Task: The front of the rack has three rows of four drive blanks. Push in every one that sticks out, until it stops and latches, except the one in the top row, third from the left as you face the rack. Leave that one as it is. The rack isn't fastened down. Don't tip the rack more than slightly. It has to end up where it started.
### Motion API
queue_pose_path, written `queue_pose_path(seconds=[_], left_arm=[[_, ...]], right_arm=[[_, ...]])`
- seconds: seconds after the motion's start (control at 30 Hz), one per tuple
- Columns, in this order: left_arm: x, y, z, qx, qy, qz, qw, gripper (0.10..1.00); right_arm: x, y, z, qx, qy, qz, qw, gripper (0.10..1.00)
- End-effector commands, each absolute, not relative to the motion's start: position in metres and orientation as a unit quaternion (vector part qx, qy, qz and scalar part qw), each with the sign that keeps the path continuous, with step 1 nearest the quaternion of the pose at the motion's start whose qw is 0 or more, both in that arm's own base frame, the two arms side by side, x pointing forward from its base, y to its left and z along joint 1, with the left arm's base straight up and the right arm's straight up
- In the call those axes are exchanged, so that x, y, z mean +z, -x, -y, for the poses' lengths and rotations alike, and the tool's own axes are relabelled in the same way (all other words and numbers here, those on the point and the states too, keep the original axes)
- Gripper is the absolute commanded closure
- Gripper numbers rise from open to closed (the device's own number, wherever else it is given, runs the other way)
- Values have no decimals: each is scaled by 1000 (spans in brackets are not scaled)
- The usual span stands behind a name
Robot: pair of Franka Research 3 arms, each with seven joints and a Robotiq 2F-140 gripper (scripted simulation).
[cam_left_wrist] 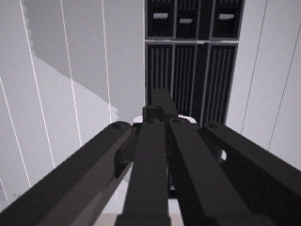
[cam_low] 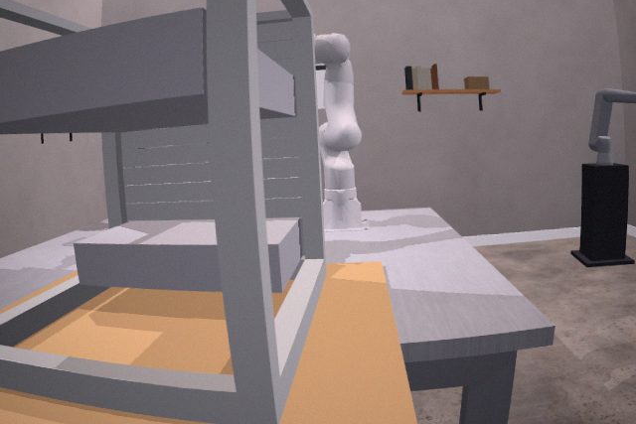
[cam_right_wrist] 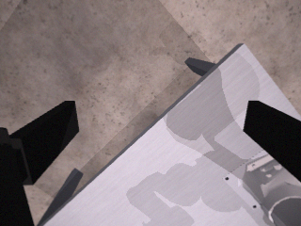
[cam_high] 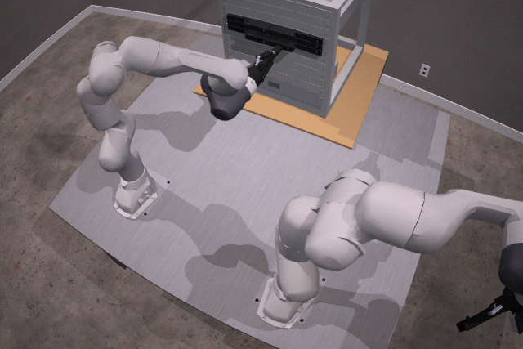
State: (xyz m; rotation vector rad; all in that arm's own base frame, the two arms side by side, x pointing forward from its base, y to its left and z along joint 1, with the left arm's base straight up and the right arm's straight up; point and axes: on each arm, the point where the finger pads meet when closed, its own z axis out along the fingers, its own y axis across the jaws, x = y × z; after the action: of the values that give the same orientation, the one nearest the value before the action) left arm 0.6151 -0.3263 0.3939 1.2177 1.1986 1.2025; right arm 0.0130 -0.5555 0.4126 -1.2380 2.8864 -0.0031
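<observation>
The rack (cam_high: 276, 64) (cam_low: 238, 152) stands upright on an orange board. Its black drive blanks show in the top view. The second top-row blank (cam_high: 258, 24) and the third top-row blank (cam_high: 281, 33) stick out. Below them, a second-column blank (cam_high: 256, 38) and a third-column blank (cam_high: 288, 46) also stick out; their exact row is hard to tell. The right-hand column (cam_high: 309, 42) looks about flush. My left gripper (cam_high: 279, 48) (cam_left_wrist: 159, 103) is shut and empty, its tip at the lower third-column blank; contact is unclear. My right gripper (cam_high: 461, 326) (cam_right_wrist: 161, 116) is open and empty, far from the rack.
The orange board (cam_high: 295, 118) (cam_low: 354, 348) lies under the rack on the grey table (cam_high: 236, 159) (cam_low: 451, 306). The right arm (cam_high: 392, 214) stands nearer the top camera, with its gripper beyond the table edge. A wall shelf (cam_low: 451, 91) is in the background.
</observation>
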Motion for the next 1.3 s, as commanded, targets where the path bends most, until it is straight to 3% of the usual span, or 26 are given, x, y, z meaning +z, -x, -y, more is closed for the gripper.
queue_pose_path(seconds=[0.0, 1.27], left_arm=[[394, -616, 326, 497, -503, -497, 503, 999], [395, -626, 325, 497, -503, -497, 503, 999]], right_arm=[[413, -11, 554, 0, 392, -920, 0, 98], [413, -11, 554, 0, 392, -920, 0, 98]])
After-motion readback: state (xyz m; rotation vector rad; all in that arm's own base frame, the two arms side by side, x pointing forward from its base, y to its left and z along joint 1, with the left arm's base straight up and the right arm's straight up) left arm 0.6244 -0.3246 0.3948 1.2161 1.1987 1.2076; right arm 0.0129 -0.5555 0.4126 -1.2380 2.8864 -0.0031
